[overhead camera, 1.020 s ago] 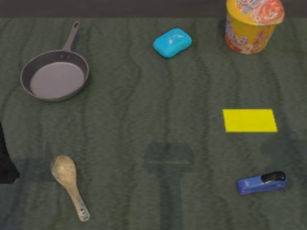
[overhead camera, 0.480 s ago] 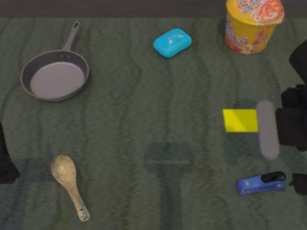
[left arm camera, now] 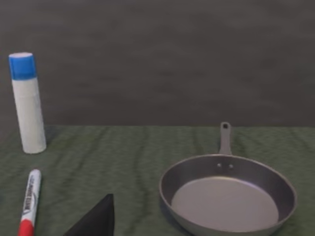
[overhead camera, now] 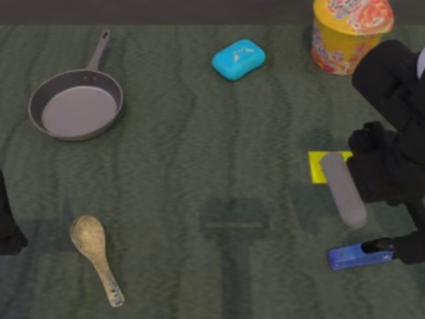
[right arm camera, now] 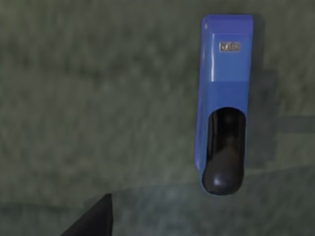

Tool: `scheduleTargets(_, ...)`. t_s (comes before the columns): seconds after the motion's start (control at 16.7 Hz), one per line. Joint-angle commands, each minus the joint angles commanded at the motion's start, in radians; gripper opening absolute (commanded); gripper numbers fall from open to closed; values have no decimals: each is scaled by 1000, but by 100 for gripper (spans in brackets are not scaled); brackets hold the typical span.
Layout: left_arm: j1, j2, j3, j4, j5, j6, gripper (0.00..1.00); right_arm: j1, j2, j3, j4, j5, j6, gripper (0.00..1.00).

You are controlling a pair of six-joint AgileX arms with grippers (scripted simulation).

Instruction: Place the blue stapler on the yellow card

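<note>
The blue stapler [overhead camera: 355, 255] lies flat near the table's front right, its glossy black end pointing right. In the right wrist view the blue stapler [right arm camera: 224, 103] lies free on the green cloth, ahead of one dark fingertip [right arm camera: 96, 216]. My right gripper [overhead camera: 408, 247] hovers open just right of the stapler's black end, touching nothing. The right arm's dark body and grey link cover most of the yellow card [overhead camera: 325, 166]; only its left strip shows. My left gripper [overhead camera: 8, 226] is parked open at the left edge.
A grey frying pan [overhead camera: 76, 106] sits at the back left and a wooden spoon [overhead camera: 96, 256] at the front left. A cyan soap block [overhead camera: 238, 58] and a yellow-orange printed cup [overhead camera: 350, 33] stand at the back. The left wrist view shows a marker [left arm camera: 29, 201] and a glue stick [left arm camera: 28, 103].
My right arm has swung in from the right edge, leftward and forward, over the yellow card and down beside the stapler. The stapler and the left arm have not moved.
</note>
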Motion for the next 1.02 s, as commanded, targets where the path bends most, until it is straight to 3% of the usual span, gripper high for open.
scheduleTargets(0.3, 0, 0, 0, 0, 0, 0, 100, -2, 13, -31, 40, 0, 0, 100)
scheduleTargets(0.72, 0, 0, 0, 0, 0, 0, 100, 3, 131, -218, 356, 0, 6, 100)
scheduleTargets(1.02, 0, 0, 0, 0, 0, 0, 100, 4, 155, -255, 410, 0, 6, 100)
